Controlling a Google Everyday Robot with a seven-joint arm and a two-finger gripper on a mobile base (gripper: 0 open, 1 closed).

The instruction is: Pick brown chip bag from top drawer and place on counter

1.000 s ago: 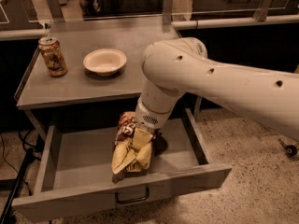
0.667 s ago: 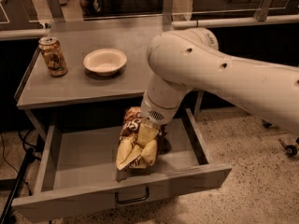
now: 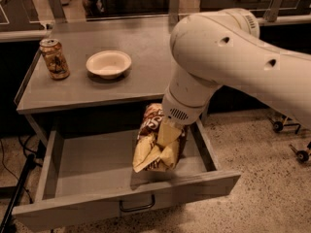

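Brown chip bag (image 3: pixel 154 152) in claw (image 3: pixel 168 131) over top drawer (image 3: pixel 82 166)

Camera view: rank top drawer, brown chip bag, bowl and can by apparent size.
1. top drawer
2. brown chip bag, held by the gripper over the drawer
3. bowl
4. can
The bag is nearer the camera than the bowl, so that pair is unsure.

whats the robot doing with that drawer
The robot's one arm reaches down into the open top drawer. Its gripper is shut on the brown chip bag, lifting it up out of the drawer. The bag is not yet on the counter just above, where a drink can and a white bowl sit toward the left.
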